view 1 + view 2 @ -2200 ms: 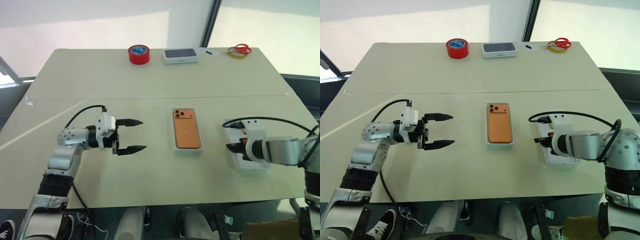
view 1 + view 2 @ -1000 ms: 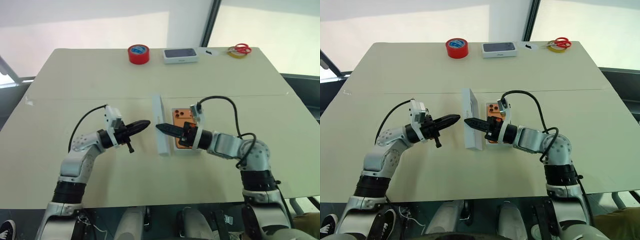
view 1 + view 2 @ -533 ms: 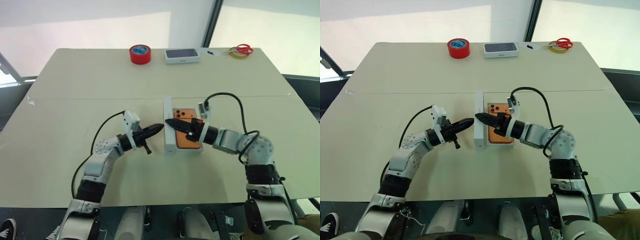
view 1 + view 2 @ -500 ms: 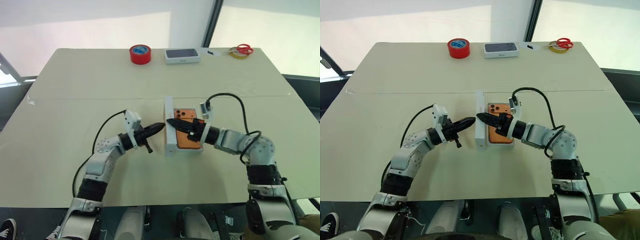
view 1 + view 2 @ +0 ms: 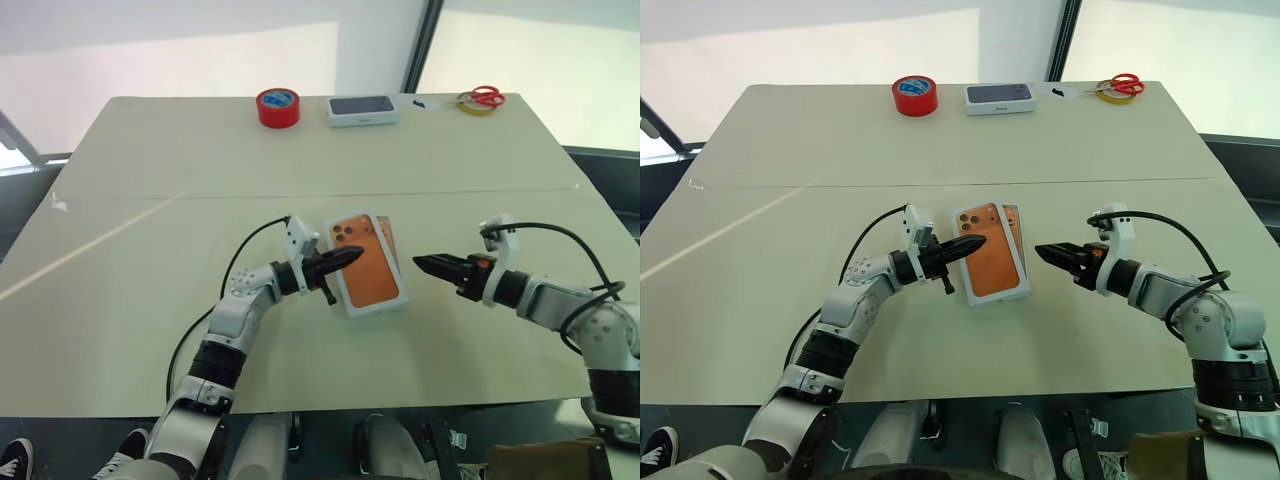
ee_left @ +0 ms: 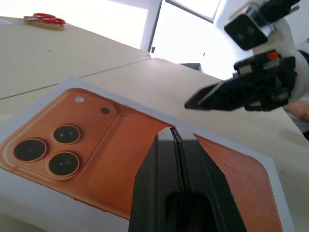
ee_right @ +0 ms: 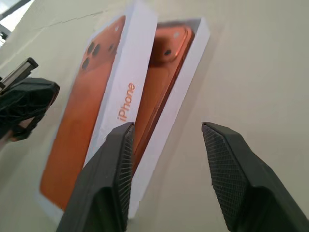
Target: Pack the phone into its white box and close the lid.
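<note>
The lid (image 5: 985, 250), its orange-printed top now facing up, lies tilted over the white box (image 7: 188, 82) instead of standing on edge along the tray's left side as it did half a second ago. It sits skewed, overhanging toward your left, so the phone (image 7: 166, 63) and a strip of the tray's far wall still show past its right edge in the right wrist view. The phone lies in the tray, near the middle of the table.

Your left gripper (image 5: 965, 244) has followed the lid in and now has its tip over the lid's orange face, fingers pressed together with nothing between them. Your right gripper (image 5: 1058, 256) has let go and pulled back to the right, well apart from the box; its fingers stand apart with nothing held.

By my reading the lid is dropped on but not seated. You still have to square it over the tray and press it down; pushing from one side alone could slide the whole box.

The table (image 5: 790, 150) is pale cream, matte, with a seam running across it. Along its far edge sit a roll of red tape (image 5: 914, 96), a closed white box with a dark top (image 5: 999, 98) and red-handled scissors (image 5: 1122, 86) on a yellow tape ring. Behind it are bright, washed-out windows and a dark frame post (image 5: 1068, 40).
</note>
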Robot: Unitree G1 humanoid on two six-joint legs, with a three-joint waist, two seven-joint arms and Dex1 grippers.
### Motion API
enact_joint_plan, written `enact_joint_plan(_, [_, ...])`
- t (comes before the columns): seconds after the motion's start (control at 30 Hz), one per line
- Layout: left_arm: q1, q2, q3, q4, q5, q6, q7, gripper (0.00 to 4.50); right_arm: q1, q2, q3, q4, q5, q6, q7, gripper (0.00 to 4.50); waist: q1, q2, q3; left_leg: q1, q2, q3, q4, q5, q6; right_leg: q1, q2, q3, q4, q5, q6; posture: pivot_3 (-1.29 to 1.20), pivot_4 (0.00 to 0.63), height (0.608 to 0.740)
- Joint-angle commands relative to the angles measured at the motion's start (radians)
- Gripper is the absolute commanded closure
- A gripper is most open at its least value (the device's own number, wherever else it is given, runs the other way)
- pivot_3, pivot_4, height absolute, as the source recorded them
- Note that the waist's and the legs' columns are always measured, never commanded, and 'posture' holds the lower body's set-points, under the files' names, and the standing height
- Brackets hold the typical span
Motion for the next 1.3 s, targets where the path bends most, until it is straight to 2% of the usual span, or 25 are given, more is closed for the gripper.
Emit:
enact_joint_plan(0.03, [0.024, 0.082, 0.008, -0.083, -0.021, 0.041, -0.072, 4.50, 0.021, 0.012, 0.064, -0.098, -0.161, -0.146, 0.011, 4.08, 0.001, 0.000, 0.000, 0.000, 0.000, 0.000, 0.000, 0.000, 0.000, 0.000, 0.000, 0.000, 0.000, 0.000, 0.000, 0.00, 0.150, 0.735])
enact_joint_plan(0.07, [0.033, 0.115, 0.008, -0.102, -0.024, 0.055, -0.093, 4.50, 0.026, 0.016, 0.080, -0.106, -0.195, -0.174, 0.017, 4.47, 0.001, 0.000, 0.000, 0.000, 0.000, 0.000, 0.000, 0.000, 0.000, 0.000, 0.000, 0.000, -0.001, 0.000, 0.000, 0.00, 0.150, 0.735])
enact_joint_plan(0.2, [0.046, 0.191, -0.009, -0.110, 0.012, 0.058, -0.115, 4.50, 0.034, 0.021, 0.125, -0.098, -0.315, -0.249, 0.027, 4.47, 0.009, 0.000, 0.000, 0.000, -0.001, 0.000, 0.001, 0.000, -0.001, -0.002, -0.001, 0.000, -0.002, 0.000, -0.001, 0.00, 0.150, 0.735])
enact_joint_plan(0.33, [0.034, 0.203, -0.052, -0.047, 0.081, 0.040, -0.103, 4.50, 0.025, 0.048, 0.151, -0.080, -0.385, -0.296, 0.035, 4.47, 0.021, 0.000, 0.000, 0.002, -0.001, 0.000, 0.001, -0.002, -0.003, -0.001, -0.001, 0.000, -0.003, 0.000, -0.002, 0.00, 0.150, 0.735])
enact_joint_plan(0.4, [0.027, 0.186, -0.073, -0.033, 0.117, -0.009, -0.091, 4.50, 0.017, 0.059, 0.168, -0.079, -0.414, -0.304, 0.045, 4.47, 0.024, 0.000, 0.000, 0.002, -0.001, 0.000, 0.001, -0.002, -0.003, -0.001, -0.001, 0.000, -0.003, 0.000, -0.001, 0.00, 0.150, 0.735])
enact_joint_plan(0.53, [-0.009, 0.129, -0.080, 0.017, 0.123, 0.006, -0.061, 4.50, -0.001, 0.070, 0.206, -0.075, -0.481, -0.324, 0.056, 4.47, 0.025, 0.000, 0.000, 0.002, -0.001, 0.000, 0.000, -0.002, -0.003, -0.002, -0.001, 0.000, -0.002, 0.000, -0.001, 0.00, 0.150, 0.735])
enact_joint_plan(0.9, [-0.120, -0.018, -0.083, 0.163, 0.176, -0.090, 0.026, 4.50, -0.006, 0.065, 0.204, -0.034, -0.611, -0.358, 0.070, 4.47, 0.028, 0.000, 0.000, 0.003, -0.001, 0.000, 0.002, -0.001, -0.002, 0.000, -0.001, -0.001, -0.002, 0.001, 0.000, 0.00, 0.150, 0.735])
enact_joint_plan(1.3, [-0.178, -0.058, -0.079, 0.295, 0.228, -0.167, 0.052, 4.50, 0.017, 0.073, 0.182, -0.020, -0.689, -0.372, 0.070, 4.47, 0.026, 0.000, 0.000, 0.003, -0.001, 0.000, 0.002, 0.000, -0.002, 0.001, -0.001, -0.001, -0.001, 0.001, 0.002, 0.00, 0.150, 0.735])
